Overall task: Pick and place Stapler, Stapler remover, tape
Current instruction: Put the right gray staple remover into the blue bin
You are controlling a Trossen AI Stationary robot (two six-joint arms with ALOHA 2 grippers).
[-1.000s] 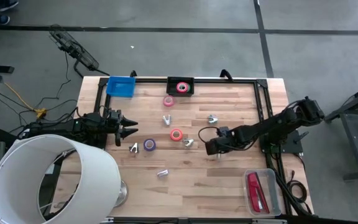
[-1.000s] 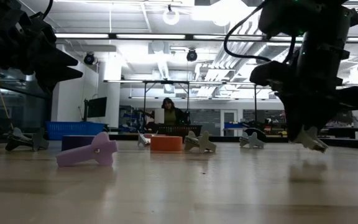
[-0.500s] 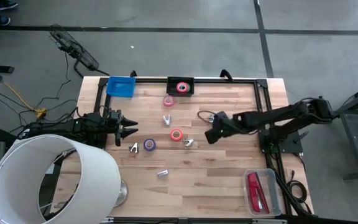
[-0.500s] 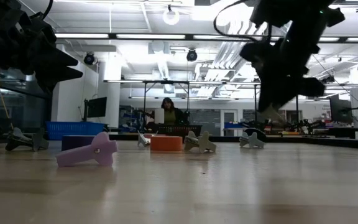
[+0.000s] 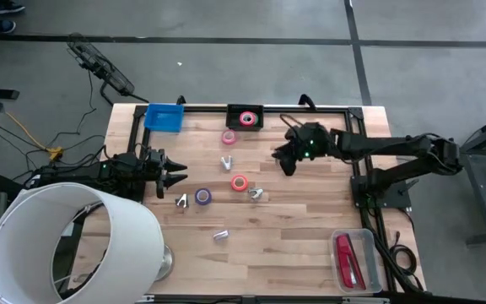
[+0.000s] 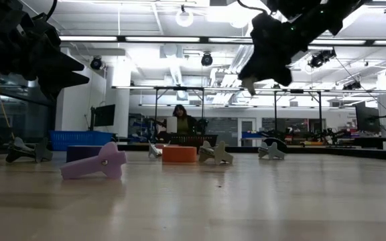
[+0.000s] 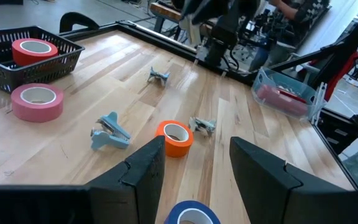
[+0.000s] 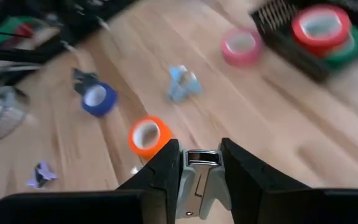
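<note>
Right gripper [image 5: 287, 160] is mid-carry: its fingers [image 8: 166, 163] are pinched nearly closed on a small silvery staple remover [image 8: 199, 180], lifted well clear of the tabletop [image 5: 310, 245] near its far side. Looks like the transport step for the removers, not the tape. Which bin it's bound for I can't tell; the blue bin [image 5: 164, 116] at the far-left corner is a guess, since the black basket [image 5: 245, 117] already holds tape rolls. Next move calls for getting squarely over the chosen bin before letting go, since the piece is tiny and would bounce off a rim. Left gripper [image 5: 175, 176] waits raised at the left edge, fingers partly apart, holding nothing, just beside the purple roll [image 5: 202, 196]. Stapler [image 5: 345, 257] already sits in the clear tray [image 5: 366, 239] at the near-right corner. Pink roll [image 5: 229, 136], orange roll [image 5: 239, 182] and several removers remain loose mid-table.
</note>
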